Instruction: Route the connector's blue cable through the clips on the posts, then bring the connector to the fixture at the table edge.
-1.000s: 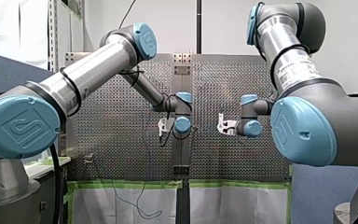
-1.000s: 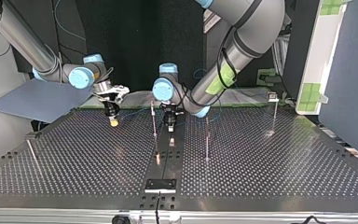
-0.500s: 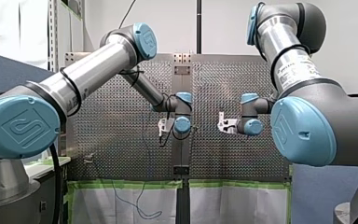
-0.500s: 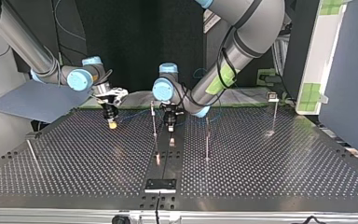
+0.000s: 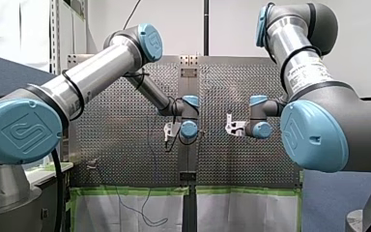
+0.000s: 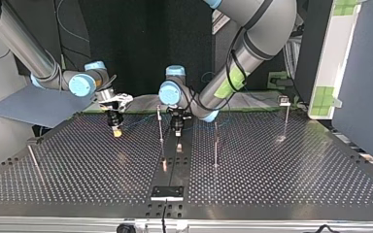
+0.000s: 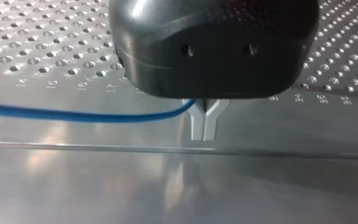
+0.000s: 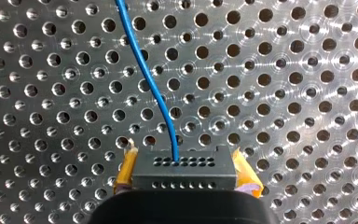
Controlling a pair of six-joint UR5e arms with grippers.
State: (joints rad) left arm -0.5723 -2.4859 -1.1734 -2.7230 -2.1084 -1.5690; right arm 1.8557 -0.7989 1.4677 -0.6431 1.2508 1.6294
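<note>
In the left wrist view, the left gripper (image 7: 203,130) shows only its jaw tips; its black housing covers the rest. The blue cable (image 7: 74,115) runs out of view beside it. In the right wrist view, the right gripper (image 8: 185,169) hides the connector's (image 8: 182,176) rear. In the top view, you cannot make out the clips on the posts (image 6: 161,127): too small.

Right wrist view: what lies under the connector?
Perforated table, with the blue cable running from the connector over it. The yellow-padded fingers clamp its sides; the table directly beneath is covered.
</note>
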